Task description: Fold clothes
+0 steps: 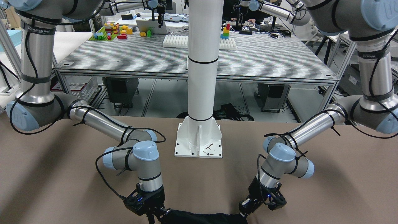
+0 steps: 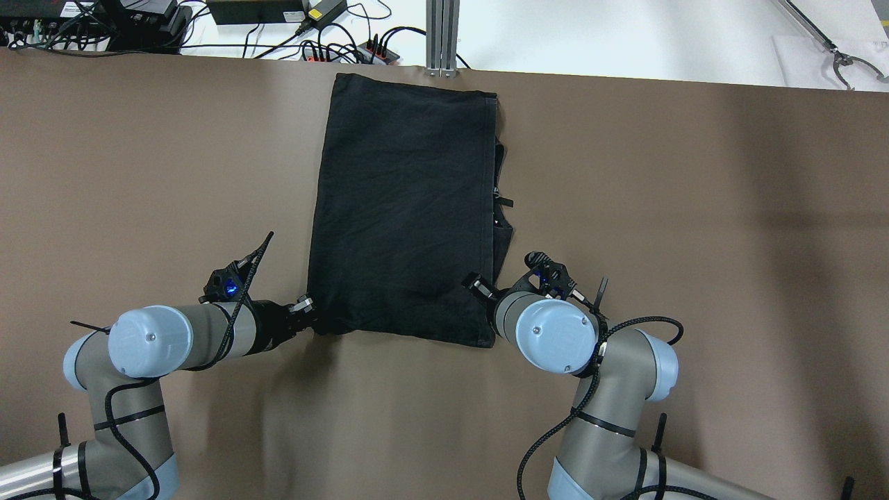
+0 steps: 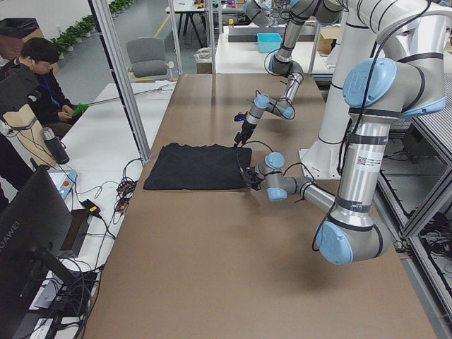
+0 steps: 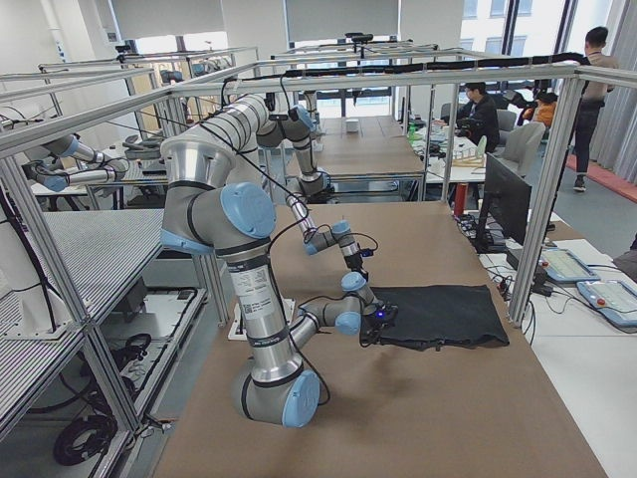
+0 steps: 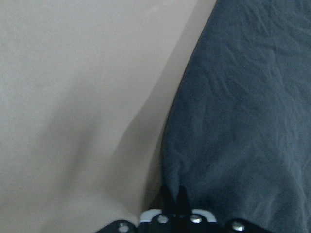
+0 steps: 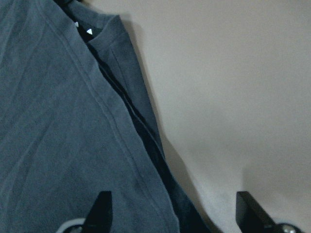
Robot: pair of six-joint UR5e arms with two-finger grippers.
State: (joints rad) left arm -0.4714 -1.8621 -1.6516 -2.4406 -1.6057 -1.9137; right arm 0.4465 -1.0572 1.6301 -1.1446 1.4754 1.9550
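Two robot arms bend over a brown surface [image 2: 694, 243] where the clothes [image 2: 403, 208], a single plain black piece, lie flat in the upper middle of the overhead view, the far hem near the surface's top edge. The left gripper [image 5: 173, 195] is clenched on the cloth's lower left corner, and the fabric puckers around its tips in the left wrist view. The right gripper [image 6: 172, 208] is released at the lower right corner. Its jaws stand wide apart, with the cloth's stacked side edge running between them.

The step in hand appears to be securing both near corners before folding the near hem up toward the far one. It should go well only if the right gripper takes every layer. The right wrist view shows several edges lying one over another along that side, and a shallow bite would likely catch the top sheet alone. The jaws probably need to settle low against the surface and straddle the whole stack before pinching. After that, both corners would best rise together and level, with the hem between them kept lightly taut. Uneven height or speed would likely skew the fold or drag the far half out of place.
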